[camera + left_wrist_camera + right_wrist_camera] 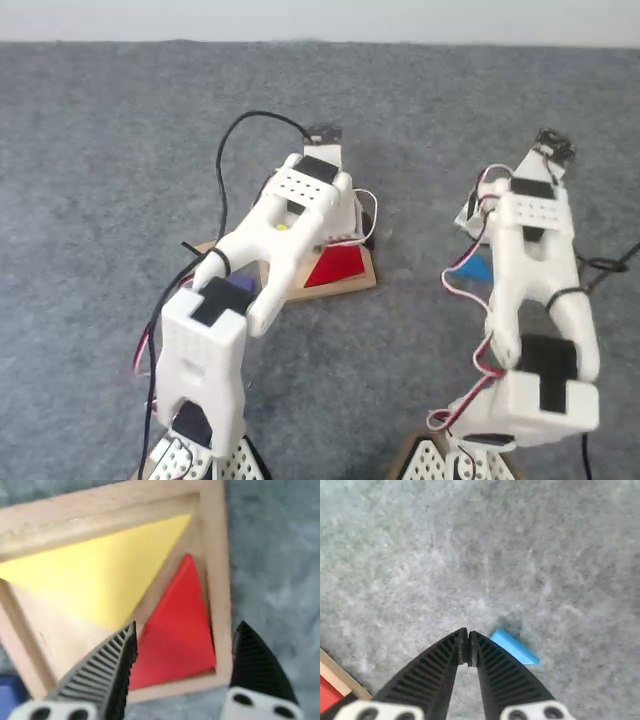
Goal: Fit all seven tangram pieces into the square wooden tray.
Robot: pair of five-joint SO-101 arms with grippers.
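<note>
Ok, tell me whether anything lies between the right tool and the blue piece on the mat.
Nothing visible does: the shut right tool sits right beside the blue piece on the grey mat.

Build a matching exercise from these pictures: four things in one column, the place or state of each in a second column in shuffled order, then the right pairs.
Things
1. yellow triangle
2. light blue piece
3. left pincer
4. right pincer

Place or state
A. lying on the grey carpet, outside the tray
B. shut, holding nothing, over the carpet
C. lying inside the wooden tray
D. open, over the tray

Pairs: 1-C, 2-A, 3-D, 4-B
</note>
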